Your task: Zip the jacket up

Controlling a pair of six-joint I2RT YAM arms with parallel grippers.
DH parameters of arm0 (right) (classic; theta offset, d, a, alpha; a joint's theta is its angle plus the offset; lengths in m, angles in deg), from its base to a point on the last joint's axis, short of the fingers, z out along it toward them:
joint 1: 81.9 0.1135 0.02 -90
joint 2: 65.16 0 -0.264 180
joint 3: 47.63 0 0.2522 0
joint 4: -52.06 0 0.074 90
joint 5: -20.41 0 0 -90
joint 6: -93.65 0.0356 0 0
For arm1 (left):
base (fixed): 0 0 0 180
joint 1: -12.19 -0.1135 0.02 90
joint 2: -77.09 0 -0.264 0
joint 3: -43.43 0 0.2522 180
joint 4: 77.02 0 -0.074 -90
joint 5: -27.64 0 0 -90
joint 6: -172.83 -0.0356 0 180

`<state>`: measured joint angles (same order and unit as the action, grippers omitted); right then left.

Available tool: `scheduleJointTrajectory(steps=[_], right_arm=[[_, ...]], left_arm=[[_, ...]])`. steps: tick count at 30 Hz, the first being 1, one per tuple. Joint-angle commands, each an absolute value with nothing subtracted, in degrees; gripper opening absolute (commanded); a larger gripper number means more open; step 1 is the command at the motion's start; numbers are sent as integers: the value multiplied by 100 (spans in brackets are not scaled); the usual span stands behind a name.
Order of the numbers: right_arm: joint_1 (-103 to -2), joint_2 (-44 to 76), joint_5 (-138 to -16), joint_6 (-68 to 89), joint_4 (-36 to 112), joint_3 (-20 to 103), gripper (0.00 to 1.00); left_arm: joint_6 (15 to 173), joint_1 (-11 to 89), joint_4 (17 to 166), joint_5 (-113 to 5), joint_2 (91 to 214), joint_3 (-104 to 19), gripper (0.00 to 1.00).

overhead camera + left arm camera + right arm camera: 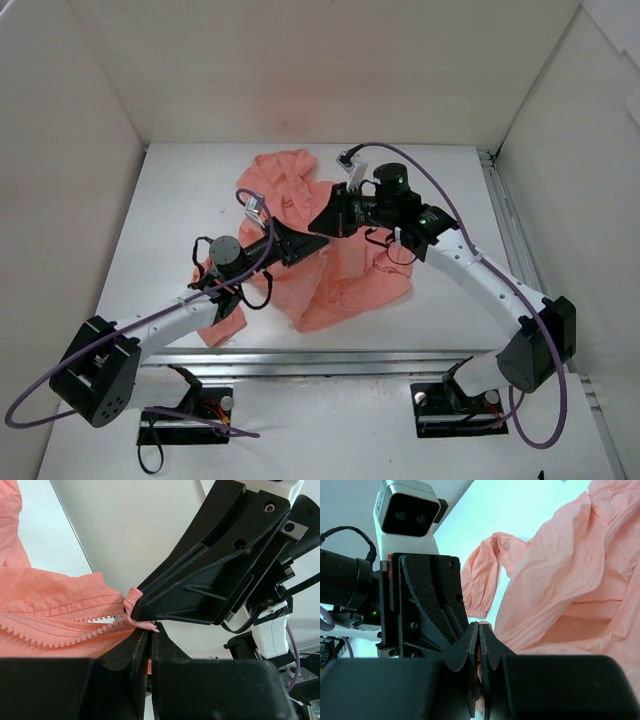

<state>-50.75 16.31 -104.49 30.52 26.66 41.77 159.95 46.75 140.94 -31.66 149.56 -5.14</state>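
The salmon-pink jacket (350, 280) lies crumpled in the middle of the white table, its hood end toward the back. Both grippers meet tip to tip over its middle. My left gripper (308, 246) is shut on a small fold of pink fabric at the end of the zip; in the left wrist view its tips (151, 631) pinch that fold, and the open zip teeth (60, 630) run off to the left. My right gripper (322, 228) is shut on jacket fabric too; its tips (479, 626) show pink cloth between them. A sleeve (480, 580) lies beyond.
White walls enclose the table on three sides. A metal rail (503, 215) runs along the right side and another (350, 357) along the front. Purple cables (440, 195) loop off both arms above the jacket.
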Motion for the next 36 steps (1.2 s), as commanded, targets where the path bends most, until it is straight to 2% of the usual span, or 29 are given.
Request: scheduleJointTrajectory(steps=[1,16,31,32,33,35,36], right_arm=[[-5000,1693,-10291,3010,3030,4628,0],[-4692,2185,-9956,3063,3021,5042,0],[-4613,2405,-9780,3134,2995,5130,0],[-4622,2405,-9798,3151,2995,5199,2],[-4639,2423,-9815,3151,2960,5218,8],[-4675,2405,-9816,3151,2889,5279,28],[-4675,2370,-9790,3151,2880,5271,32]], left_arm=[[15947,4682,14837,-2773,14924,-839,0],[16079,4682,15268,-2404,15267,-953,0],[15806,4682,15083,-2702,15066,-865,0],[15797,4682,15092,-2720,15074,-839,0],[15797,4682,15127,-2763,15048,-830,0],[15797,4682,15180,-2860,15022,-760,0],[15771,4682,15189,-2930,14978,-742,0]])
